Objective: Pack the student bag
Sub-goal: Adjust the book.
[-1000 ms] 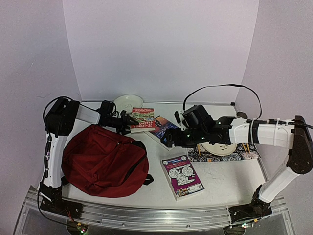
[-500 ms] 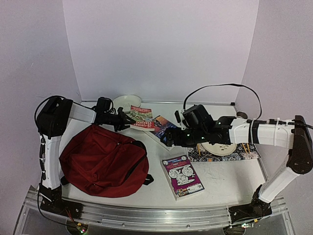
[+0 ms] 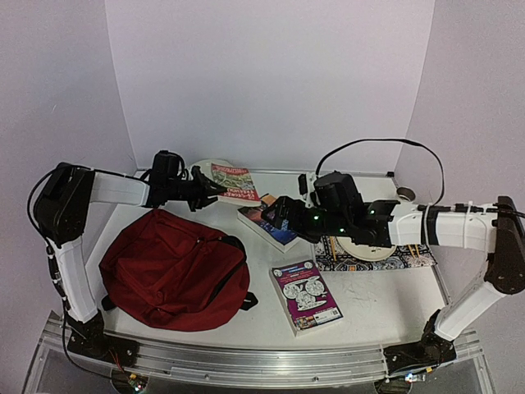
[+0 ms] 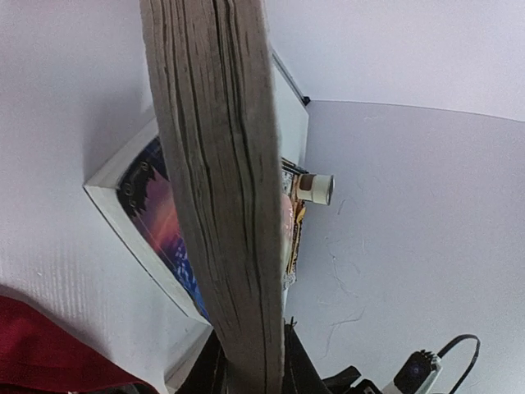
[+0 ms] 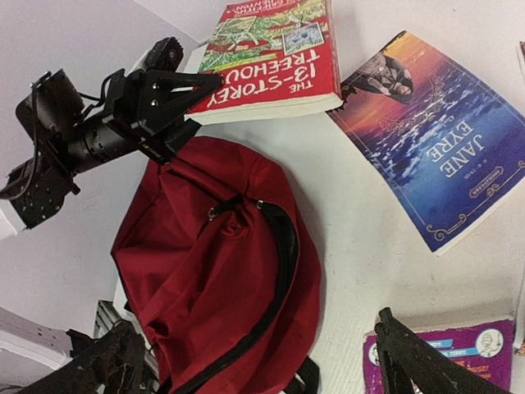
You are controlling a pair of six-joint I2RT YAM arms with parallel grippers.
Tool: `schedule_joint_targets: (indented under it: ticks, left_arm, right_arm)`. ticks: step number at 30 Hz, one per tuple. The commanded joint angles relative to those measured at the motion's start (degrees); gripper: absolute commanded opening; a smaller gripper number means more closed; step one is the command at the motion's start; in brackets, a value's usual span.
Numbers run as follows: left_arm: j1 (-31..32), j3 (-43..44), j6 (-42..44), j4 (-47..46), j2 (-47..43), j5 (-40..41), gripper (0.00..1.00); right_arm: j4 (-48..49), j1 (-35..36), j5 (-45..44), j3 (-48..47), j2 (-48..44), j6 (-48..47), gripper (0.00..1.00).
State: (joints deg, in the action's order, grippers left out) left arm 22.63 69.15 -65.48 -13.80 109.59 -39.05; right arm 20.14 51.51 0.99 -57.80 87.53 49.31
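From above, the left hand (image 3: pixel 210 190) pinches the red book (image 3: pixel 234 182) by its edge, clear of the table (image 3: pixel 377 304) and just beyond the bag (image 3: pixel 176 271) lying near-left, probably to carry it over. The right hand (image 3: pixel 277 215) hangs spread above the blue book (image 3: pixel 269 226). The left wrist view shows page edges clamped upright. The right wrist view frames the bag between wide fingers. A second ago the red book lay overlapping the blue one.

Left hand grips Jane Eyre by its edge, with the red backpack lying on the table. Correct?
No. The left hand grips The 13-Storey Treehouse by its edge; Jane Eyre lies on the table, as the right wrist view shows. The red backpack does lie on the table.
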Motion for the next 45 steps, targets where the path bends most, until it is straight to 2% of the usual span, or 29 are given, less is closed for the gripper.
schedule_joint_targets:
  ticks: [1,10,18,25,41,45]
  left_arm:
    - [3.2,-2.0,-2.5,-7.9,-8.6,4.5,0.00]
    - [10.6,-7.5,-7.5,-9.9,-17.3,15.2,0.00]
    - [17.3,-11.5,-12.5,-12.1,-23.2,24.8,0.00]
    - [20.3,-13.8,-14.5,-14.0,-26.8,30.5,0.00]
    - [24.4,-15.2,-16.6,-16.3,-28.2,32.7,0.00]
    - [25.7,-16.0,-17.0,-16.7,-28.7,33.9,0.00]
  right_arm:
    - [11.2,0.0,1.5,3.0,-1.8,8.0,0.98]
    - [32.8,0.0,1.1,9.5,-1.1,19.9,0.98]
    - [42.3,0.0,2.1,9.1,2.6,24.7,0.98]
    - [44.1,0.0,2.2,7.5,5.9,28.1,0.98]
    - [54.1,-1.0,3.6,3.5,12.1,29.8,0.98]
    - [55.4,-1.3,4.1,2.1,13.1,29.9,0.95]
